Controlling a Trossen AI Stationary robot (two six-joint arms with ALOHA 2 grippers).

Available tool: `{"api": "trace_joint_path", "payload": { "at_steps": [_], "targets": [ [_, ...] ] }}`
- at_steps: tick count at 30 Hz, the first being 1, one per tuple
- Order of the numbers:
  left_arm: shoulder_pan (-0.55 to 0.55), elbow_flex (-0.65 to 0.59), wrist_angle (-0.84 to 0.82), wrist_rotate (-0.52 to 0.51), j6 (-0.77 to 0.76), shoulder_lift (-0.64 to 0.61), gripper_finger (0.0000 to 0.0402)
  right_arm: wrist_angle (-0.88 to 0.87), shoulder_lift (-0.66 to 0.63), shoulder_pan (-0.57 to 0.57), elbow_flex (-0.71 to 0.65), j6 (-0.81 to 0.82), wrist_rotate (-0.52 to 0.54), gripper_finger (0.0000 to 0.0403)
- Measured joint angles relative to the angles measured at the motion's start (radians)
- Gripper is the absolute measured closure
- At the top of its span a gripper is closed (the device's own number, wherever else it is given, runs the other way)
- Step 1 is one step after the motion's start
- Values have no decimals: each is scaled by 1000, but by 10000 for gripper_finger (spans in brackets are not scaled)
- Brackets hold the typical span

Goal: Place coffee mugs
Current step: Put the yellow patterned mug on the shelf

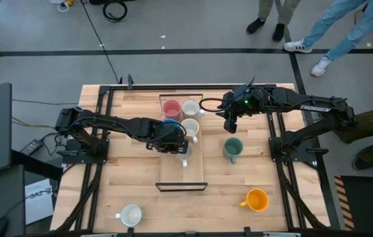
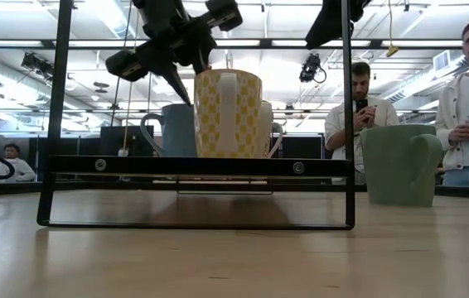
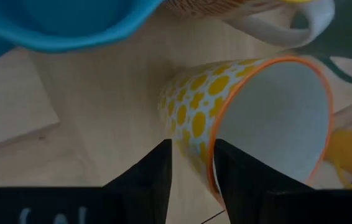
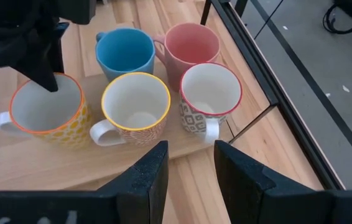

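A yellow-dotted white coffee mug with an orange rim (image 3: 269, 112) stands upright on the wooden tray (image 1: 198, 172), handle toward the near edge (image 2: 228, 112). My left gripper (image 3: 193, 165) hangs over it, part open, one finger inside the rim and one outside the wall. A blue mug (image 4: 125, 53), a pink mug (image 4: 191, 43) and two white mugs (image 4: 135, 106) (image 4: 210, 93) stand on the tray's far part. My right gripper (image 4: 191, 162) hovers part open above the table, right of the tray's far part, holding nothing. My left gripper comes at the dotted mug from above, slanting down, with the mug's wall near the rim (image 3: 191, 134) between its fingers. A gap shows beside the wall, and I cannot tell whether either finger touches it. The mug stands on the tray.
A teal green mug (image 1: 232, 149) stands on the table right of the tray, an orange mug (image 1: 257, 199) near the front right, and a white mug (image 1: 131, 214) near the front left. A black frame (image 2: 201, 165) edges the tray. People stand beyond the table.
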Motion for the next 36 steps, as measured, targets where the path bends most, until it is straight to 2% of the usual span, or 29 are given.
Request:
{"api": "trace_joint_path", "payload": {
  "at_steps": [7,10,16,21,23,27,33,36],
  "targets": [
    [0,0,-6,-13,53,-48,276,0,0,5,0,29,-2,268],
    [0,0,-12,-14,132,-83,276,2,0,11,0,65,-2,268],
    [-7,0,-128,-49,485,-177,276,25,0,28,0,172,-2,268],
    [-52,0,-299,-180,757,-260,276,71,8,51,1,270,-2,268],
    [-80,-12,-355,-203,838,-295,276,101,20,63,1,306,-3,268],
    [-141,-145,-283,-186,911,-400,276,173,60,88,1,372,-48,268],
    [-213,-451,-32,-162,927,-566,276,300,144,141,1,461,-74,268],
    [-229,-567,75,-161,920,-622,276,348,187,168,1,511,-74,268]
  ]
}}
